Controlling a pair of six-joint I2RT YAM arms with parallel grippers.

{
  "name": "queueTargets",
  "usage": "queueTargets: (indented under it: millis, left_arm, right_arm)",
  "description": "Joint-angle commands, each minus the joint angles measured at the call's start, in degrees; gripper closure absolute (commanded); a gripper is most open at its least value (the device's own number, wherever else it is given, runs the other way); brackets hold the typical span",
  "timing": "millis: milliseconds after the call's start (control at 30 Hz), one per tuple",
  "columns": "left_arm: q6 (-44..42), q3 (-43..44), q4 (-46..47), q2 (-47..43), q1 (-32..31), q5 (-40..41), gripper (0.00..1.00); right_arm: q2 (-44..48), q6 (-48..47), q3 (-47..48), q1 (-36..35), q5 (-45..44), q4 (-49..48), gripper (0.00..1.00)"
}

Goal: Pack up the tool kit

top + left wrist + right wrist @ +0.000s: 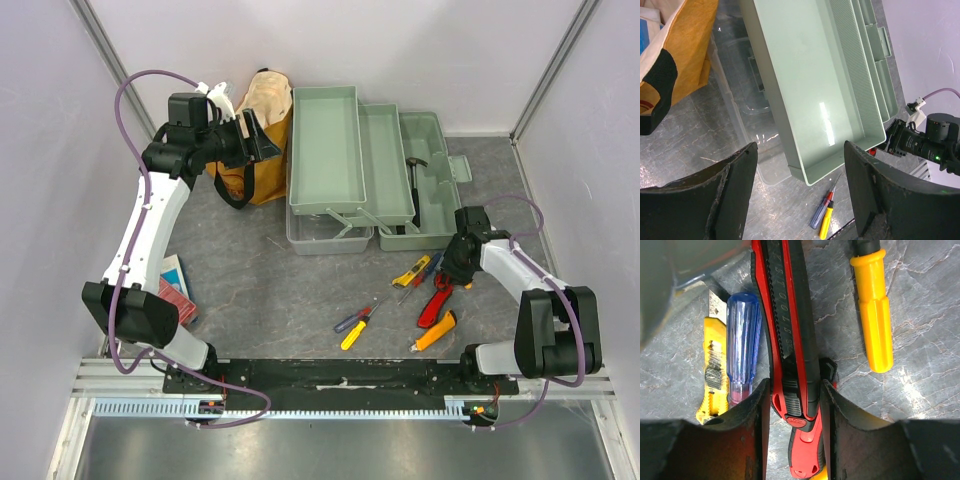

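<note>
Right claw [795, 390] is down on the bench [270, 280] and it's astride the red cutter [790, 315]. Look at that wrist view: the cutter's long axis runs straight up the middle of the frame, bottom to top, and the two pads sit at its flanks low in the frame, so the squeeze goes across the narrow width, just as you'd want. As far as these views show it doesn't have the cutter gripped yet, and the cutter lies flat on the bench. Tight neighbours here! The blue-handled screwdriver [742, 340] lies parallel just left of it, the yellow cutter [710, 370] beyond that, and an orange-handled tool [875, 315] sits apart at upper right. From overhead, the cluster sits at lower right of the frame, and the toolbox [350, 150] stands open at upper centre, trays folded out, so the carry would go up and to the left. The right arm is plainly the nearer one. The left claw [800, 200] hangs wide open with nothing in it, well apart at upper left beside the mustard bag [260, 130], looking down over the long tray. My call: lift straight, or that screwdriver gets dragged along.
</note>
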State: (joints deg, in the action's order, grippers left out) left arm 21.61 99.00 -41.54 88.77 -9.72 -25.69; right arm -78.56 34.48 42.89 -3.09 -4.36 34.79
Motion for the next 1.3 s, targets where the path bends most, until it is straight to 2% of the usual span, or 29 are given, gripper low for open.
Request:
queueTargets:
  millis: [0,67,133,400,433,567,767,1067,1267]
  left_arm:
    - [0.37,0.67,1.99,-1.32,-0.04,-0.76,0.25]
    - [0.19,0.67,1.99,-1.41,0.05,-0.76,0.25]
    - [0.28,0.58,1.90,-1.41,0.05,-0.85,0.25]
    - [0.28,0.67,1.99,-1.41,0.05,-1.29,0.25]
    - [0.28,0.58,1.99,-1.50,0.05,-1.29,0.25]
    - [0.10,0.32,1.99,-2.11,0.05,-1.29,0.25]
    - [0.10,0.23,1.90,-2.46,0.05,-1.11,0.25]
    - [0.63,0.23,1.99,-2.38,0.05,-1.29,0.25]
    - [0.89,0.14,1.99,-2.46,0.05,-1.29,0.25]
  right_arm:
    - [-0.97,0.15,0.96,0.19,-4.60,1.25,0.58]
    - [-1.76,-0.11,0.96,0.11,-4.95,0.73,0.48]
    - [-2.64,-0.38,0.88,0.19,-5.31,-0.24,0.44]
    - [-6.51,-0.38,0.35,-0.24,-6.27,-3.58,0.43]
    - [-6.60,-0.55,0.52,-0.33,-6.19,-3.67,0.43]
    - [-4.76,-0.47,0.88,-0.69,-6.27,-3.50,0.62]
    - [2.88,-0.64,1.40,-0.86,-7.24,-2.36,0.75]
    - [11.94,2.34,7.72,-0.78,-13.47,7.04,0.77]
    - [16.25,3.49,12.99,-0.77,-15.15,8.11,0.77]
